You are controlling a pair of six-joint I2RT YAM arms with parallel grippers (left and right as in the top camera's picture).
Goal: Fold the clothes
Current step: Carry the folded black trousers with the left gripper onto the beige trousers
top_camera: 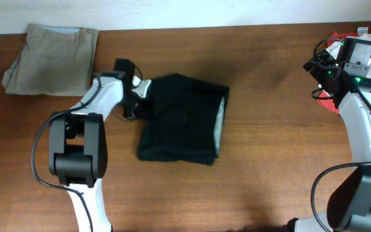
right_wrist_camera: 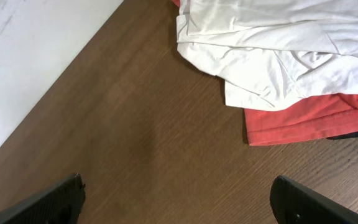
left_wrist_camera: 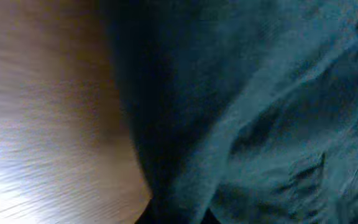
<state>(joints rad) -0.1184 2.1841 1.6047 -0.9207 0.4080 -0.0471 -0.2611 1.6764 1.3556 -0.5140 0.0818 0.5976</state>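
One each: black shorts [top_camera: 184, 119], beige shorts [top_camera: 50, 59], white piece [right_wrist_camera: 278, 50], red piece [right_wrist_camera: 303, 123].

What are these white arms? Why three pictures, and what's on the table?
They are two robot arms with two-finger claws, for folding clothes. One picture looks down from above; the other two come from a camera on each wrist. On the table lie black shorts, folded beige shorts, and a white cloth over a red one. The left claw is at the black shorts' edge; its picture is too blurry to show a grip. The right claw is open and empty.
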